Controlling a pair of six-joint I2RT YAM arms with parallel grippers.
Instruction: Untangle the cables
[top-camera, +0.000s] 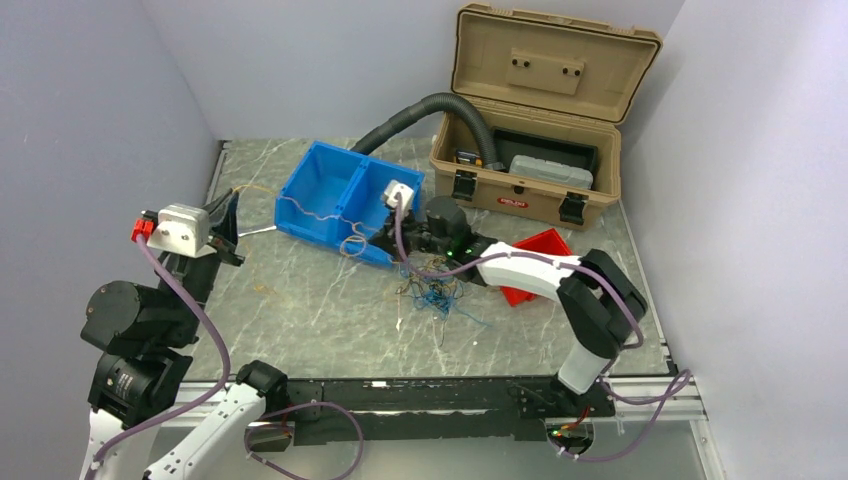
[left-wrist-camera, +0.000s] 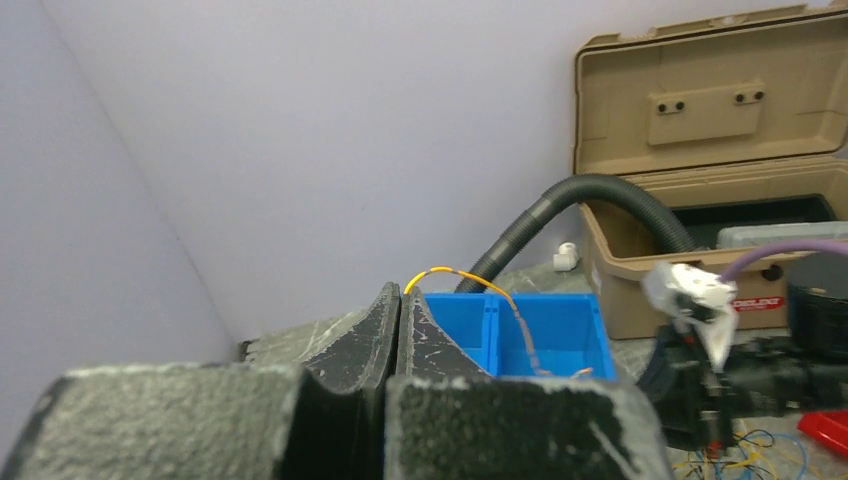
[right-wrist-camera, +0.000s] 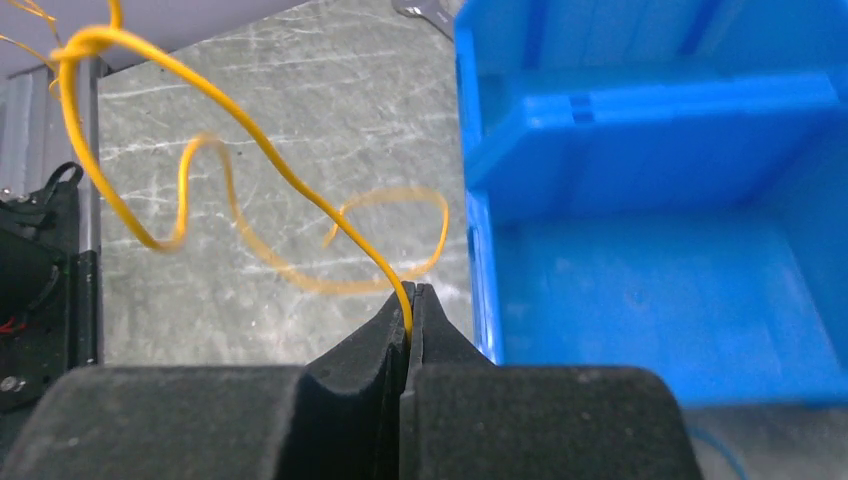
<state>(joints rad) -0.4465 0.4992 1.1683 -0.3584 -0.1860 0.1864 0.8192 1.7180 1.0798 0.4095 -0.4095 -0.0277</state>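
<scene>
On the tabletop (top-camera: 300, 330), near the open tan toolbox (top-camera: 540, 110) and blue bin (top-camera: 330, 195), the cables (top-camera: 435, 292) lie knotted. Left claw (left-wrist-camera: 400, 298) and right claw (right-wrist-camera: 410, 300) are each pinched shut on a yellow wire (right-wrist-camera: 280, 160), hair-thin, limp and slippery, likely best taken near a free end. The toolbox's red label (left-wrist-camera: 755, 302) is too small to read.

Blue bin (top-camera: 330, 175), open tan toolbox (top-camera: 545, 60), black hose (top-camera: 410, 112), red tray (top-camera: 548, 243)

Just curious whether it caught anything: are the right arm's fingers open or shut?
Shut. The right wrist view shows the fingers pressed together, a yellow cable pinched between their tips.
</scene>
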